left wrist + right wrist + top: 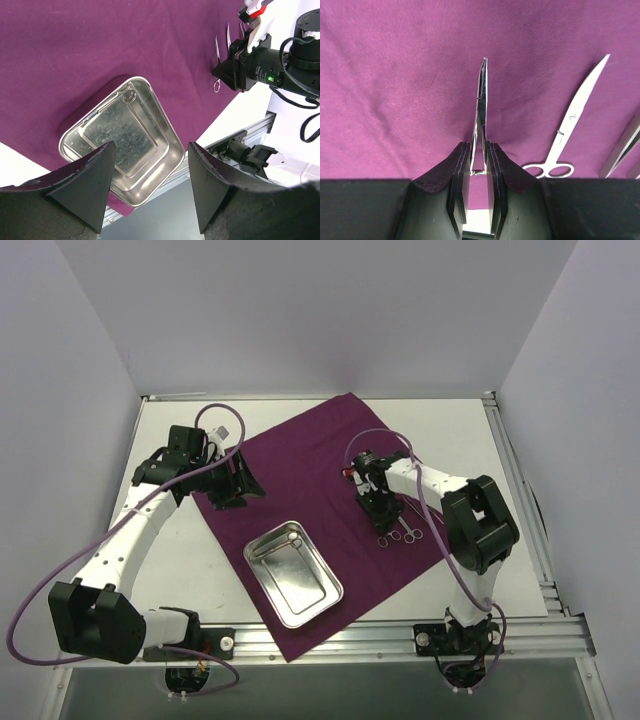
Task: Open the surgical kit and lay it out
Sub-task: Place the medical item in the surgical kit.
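Right gripper (479,151) pinching the forceps (481,95), left gripper (150,155) spread, I'd lower them flat, parallel beside the scissors (568,127).

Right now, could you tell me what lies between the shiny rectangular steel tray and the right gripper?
Only bare dark purple cloth separates the steel tray from the right gripper, in the top view.
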